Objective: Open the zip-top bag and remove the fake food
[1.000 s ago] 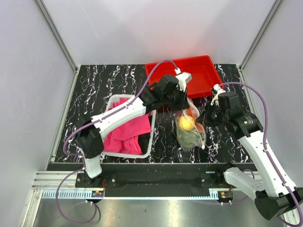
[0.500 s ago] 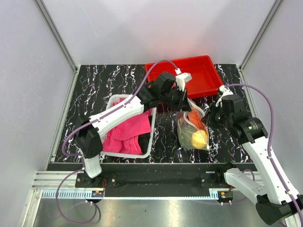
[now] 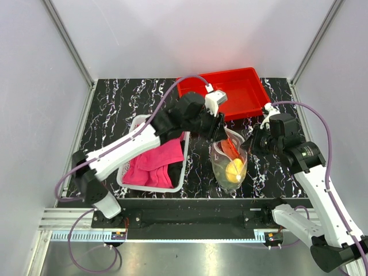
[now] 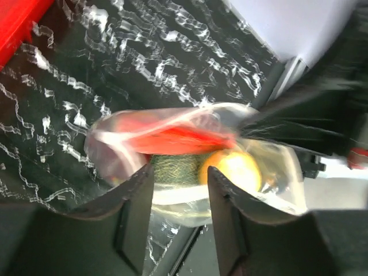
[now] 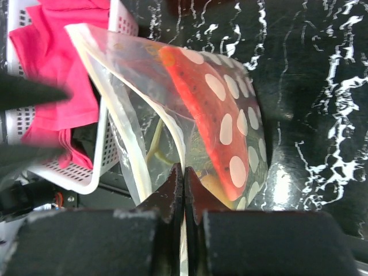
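Observation:
The zip-top bag [image 3: 229, 164] is a clear dotted pouch hanging in front of the red tray, its mouth gaping upward. Inside lies the fake food: a red watermelon slice [image 3: 231, 146] and a yellow lemon [image 3: 234, 170]. My right gripper [image 3: 252, 145] is shut on the bag's right rim; in the right wrist view its jaws [image 5: 184, 172] pinch the white zip strip beside the watermelon slice [image 5: 198, 98]. My left gripper [image 3: 222, 131] stands open just above the bag's left rim. In the left wrist view its fingertips [image 4: 179, 187] frame the bag [image 4: 115, 146], a green melon [image 4: 175, 169] and the lemon [image 4: 236, 169].
A white basket [image 3: 183, 168] full of pink cloth [image 3: 152, 164] stands left of the bag, close to it. A red tray [image 3: 247, 92] sits at the back of the black marbled table. The basket wall [image 5: 123, 17] shows near the bag in the right wrist view.
My left gripper has opened and let go of the bag's left rim, drawing slightly left. The bag now hangs from the right gripper alone, and the lemon has slid to its bottom.

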`<act>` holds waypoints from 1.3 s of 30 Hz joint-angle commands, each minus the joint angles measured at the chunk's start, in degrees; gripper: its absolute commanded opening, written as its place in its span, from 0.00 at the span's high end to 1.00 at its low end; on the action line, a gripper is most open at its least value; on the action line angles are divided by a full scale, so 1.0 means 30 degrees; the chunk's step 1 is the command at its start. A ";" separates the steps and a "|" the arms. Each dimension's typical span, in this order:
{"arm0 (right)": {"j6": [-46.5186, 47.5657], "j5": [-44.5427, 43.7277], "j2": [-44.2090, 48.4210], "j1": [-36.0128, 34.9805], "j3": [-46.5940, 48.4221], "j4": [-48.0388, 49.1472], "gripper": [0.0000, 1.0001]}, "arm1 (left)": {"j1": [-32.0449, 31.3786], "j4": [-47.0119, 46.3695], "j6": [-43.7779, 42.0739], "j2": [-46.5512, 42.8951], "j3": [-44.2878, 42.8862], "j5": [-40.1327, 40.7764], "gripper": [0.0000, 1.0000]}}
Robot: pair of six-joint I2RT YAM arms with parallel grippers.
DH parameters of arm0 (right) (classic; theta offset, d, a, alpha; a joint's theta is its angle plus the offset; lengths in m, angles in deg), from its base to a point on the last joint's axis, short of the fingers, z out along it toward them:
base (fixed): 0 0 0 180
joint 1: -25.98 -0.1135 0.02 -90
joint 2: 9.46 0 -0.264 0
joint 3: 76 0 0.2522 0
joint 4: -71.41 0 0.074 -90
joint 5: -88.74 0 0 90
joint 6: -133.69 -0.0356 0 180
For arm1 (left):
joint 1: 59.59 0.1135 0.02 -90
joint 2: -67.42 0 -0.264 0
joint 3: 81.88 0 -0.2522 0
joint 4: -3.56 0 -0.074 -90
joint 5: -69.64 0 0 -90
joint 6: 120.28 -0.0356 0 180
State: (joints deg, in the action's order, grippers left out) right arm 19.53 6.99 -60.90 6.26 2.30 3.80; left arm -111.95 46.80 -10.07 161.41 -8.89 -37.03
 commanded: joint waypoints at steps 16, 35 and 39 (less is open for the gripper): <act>-0.0705 0.1351 0.0418 -0.0075 0.1048 0.0926 1.00 | -0.2264 -0.3321 0.0647 0.1157 0.1787 0.0165 0.59; -0.0530 0.1556 0.0564 -0.0075 0.0520 0.1044 1.00 | -0.3084 -0.3467 0.1936 0.2740 0.1699 -0.1356 0.32; -0.0325 0.1556 0.0506 -0.0075 0.0550 0.1044 1.00 | -0.3289 -0.3467 0.1879 0.2566 0.2371 -0.1798 0.20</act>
State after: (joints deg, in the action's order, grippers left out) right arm 17.95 10.42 -60.09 6.26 3.00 4.24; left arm -120.91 38.30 -4.54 169.74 -1.44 -39.17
